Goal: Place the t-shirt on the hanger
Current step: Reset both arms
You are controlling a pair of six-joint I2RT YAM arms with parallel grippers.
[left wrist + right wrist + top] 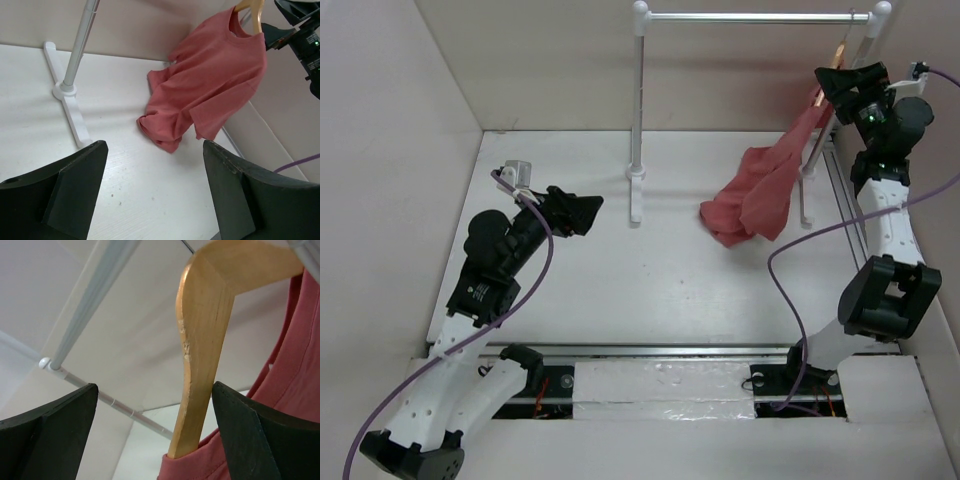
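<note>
The red-pink t-shirt (760,190) hangs by its collar from the tan wooden hanger (837,58) at the rack's right end, and its lower part lies bunched on the table. My right gripper (832,82) is open up at the hanger. In the right wrist view the hanger arm (205,325) stands between the jaws (155,387), close against the right finger (260,440), and goes into the shirt collar (295,375). My left gripper (582,212) is open and empty over the table's left side. Its wrist view (155,147) faces the shirt (210,85) and hanger (256,12).
A white rack with a metal bar (750,17) stands at the back; its left post and foot (636,190) are near the table's middle and show in the left wrist view (75,65). Beige walls close in the left, back and right. A purple cable (800,250) loops by the right arm.
</note>
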